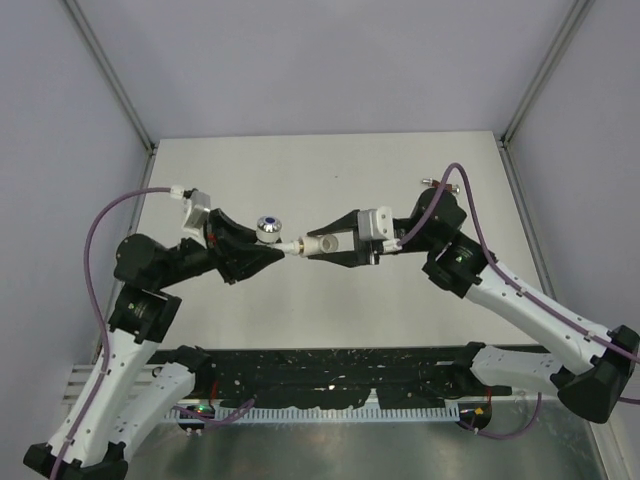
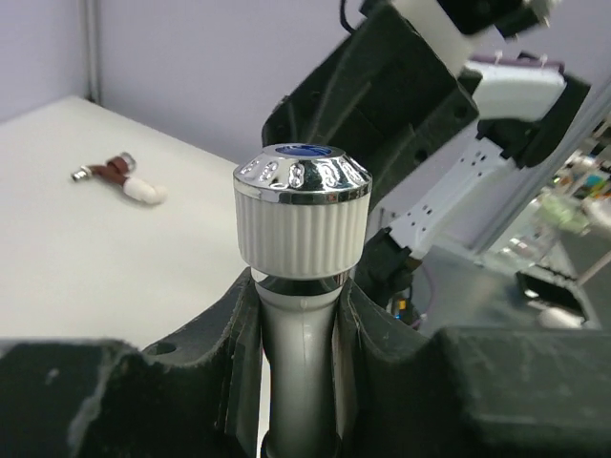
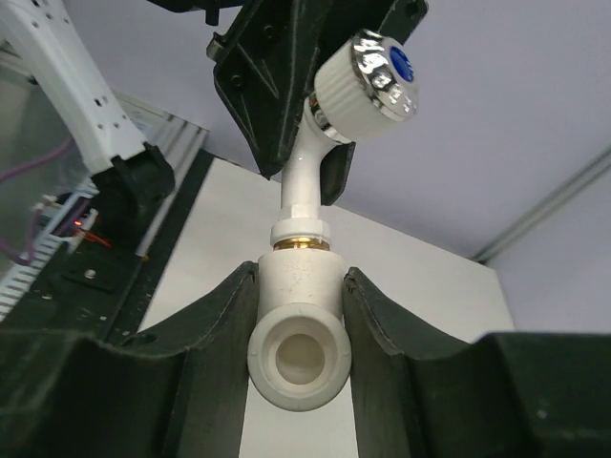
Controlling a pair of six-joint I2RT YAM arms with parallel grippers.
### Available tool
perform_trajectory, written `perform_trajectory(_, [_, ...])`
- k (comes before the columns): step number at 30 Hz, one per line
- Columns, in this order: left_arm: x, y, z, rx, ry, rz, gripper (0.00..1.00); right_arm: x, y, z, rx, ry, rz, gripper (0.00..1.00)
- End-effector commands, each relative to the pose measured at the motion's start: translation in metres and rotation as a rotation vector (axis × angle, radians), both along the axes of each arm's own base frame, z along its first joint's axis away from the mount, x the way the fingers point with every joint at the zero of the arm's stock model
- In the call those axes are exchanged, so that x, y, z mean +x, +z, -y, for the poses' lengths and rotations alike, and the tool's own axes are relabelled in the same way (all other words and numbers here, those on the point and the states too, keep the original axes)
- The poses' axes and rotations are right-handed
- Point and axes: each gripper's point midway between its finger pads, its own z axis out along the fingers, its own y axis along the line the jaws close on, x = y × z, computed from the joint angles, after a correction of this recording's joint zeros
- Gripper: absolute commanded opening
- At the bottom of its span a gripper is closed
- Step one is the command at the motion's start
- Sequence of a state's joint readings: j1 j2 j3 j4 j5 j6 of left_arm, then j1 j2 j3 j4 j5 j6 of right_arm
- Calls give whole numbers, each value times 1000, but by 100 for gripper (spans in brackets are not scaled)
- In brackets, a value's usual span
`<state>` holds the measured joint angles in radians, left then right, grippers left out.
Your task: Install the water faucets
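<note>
My left gripper is shut on the white faucet, its fingers clamped on the stem below the ribbed silvery blue-dotted knob. My right gripper is shut on the plain white elbow fitting. The two parts meet in mid-air over the table centre: the faucet's brass threaded end sits in the elbow's mouth. The faucet's knob shows above in the right wrist view. The dark red faucet lies on the table at the far right.
The white table is walled by grey panels and metal frame posts. A black rail with cable clutter runs along the near edge between the arm bases. Purple cables loop off both wrists.
</note>
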<state>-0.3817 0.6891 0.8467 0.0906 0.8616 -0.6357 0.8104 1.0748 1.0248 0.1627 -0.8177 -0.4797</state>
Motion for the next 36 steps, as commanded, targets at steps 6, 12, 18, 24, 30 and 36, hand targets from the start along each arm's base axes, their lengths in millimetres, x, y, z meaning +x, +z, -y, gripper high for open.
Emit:
perform_trajectory(6, [-59, 20, -5, 83, -165, 612, 0, -19, -3, -26, -173, 229, -625, 17])
perform_trajectory(12, [-74, 25, -4, 44, -238, 623, 0, -6, -15, -39, -220, 268, -838, 16])
perform_trajectory(18, [-61, 14, -6, 27, -145, 518, 0, 17, -8, -33, -143, 110, -719, 30])
perform_trajectory(24, [-35, 15, -9, -30, -3, 254, 0, 41, 11, -3, -12, -150, -420, 71])
perform_trajectory(30, [-5, 7, -14, -70, 143, -8, 0, 50, 11, 29, 59, -310, -160, 79])
perform_trajectory(36, [13, 3, -12, -119, 168, -257, 0, 38, 10, 49, 110, -336, 123, 80])
